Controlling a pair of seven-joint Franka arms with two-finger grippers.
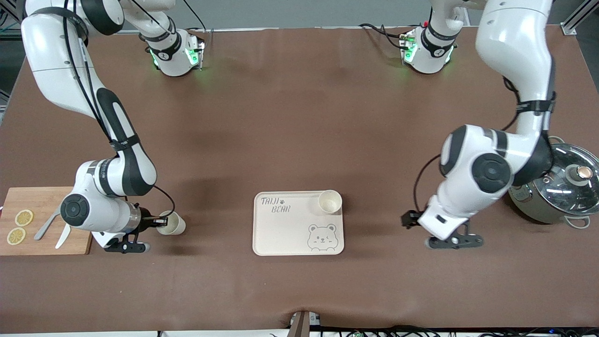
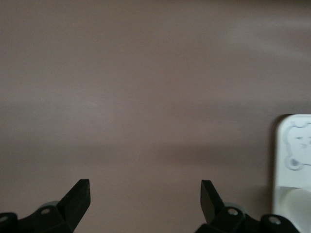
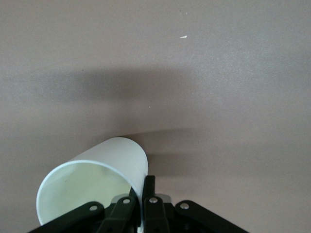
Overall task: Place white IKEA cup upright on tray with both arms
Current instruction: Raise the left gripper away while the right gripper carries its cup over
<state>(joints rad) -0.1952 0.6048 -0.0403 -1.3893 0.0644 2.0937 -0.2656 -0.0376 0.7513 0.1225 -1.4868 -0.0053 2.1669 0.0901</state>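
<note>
A white cup (image 1: pixel 171 223) stands upright, low at the table, between the cutting board and the cream tray (image 1: pixel 281 231). My right gripper (image 1: pixel 157 222) is shut on its rim wall, one finger inside and one outside, as the right wrist view shows on the cup (image 3: pixel 97 177) and gripper (image 3: pixel 143 189). A second white cup (image 1: pixel 330 202) stands upright on the tray's corner nearest the left arm's base. My left gripper (image 1: pixel 409 219) is open and empty, over bare table beside the tray. The left wrist view shows the gripper (image 2: pixel 144 191) and the tray's edge (image 2: pixel 291 194).
A wooden cutting board (image 1: pixel 44 206) with two lemon slices (image 1: pixel 23 217) and a grey utensil (image 1: pixel 47 225) lies at the right arm's end. A steel pot with a glass lid (image 1: pixel 564 189) stands at the left arm's end, close to the left arm's elbow.
</note>
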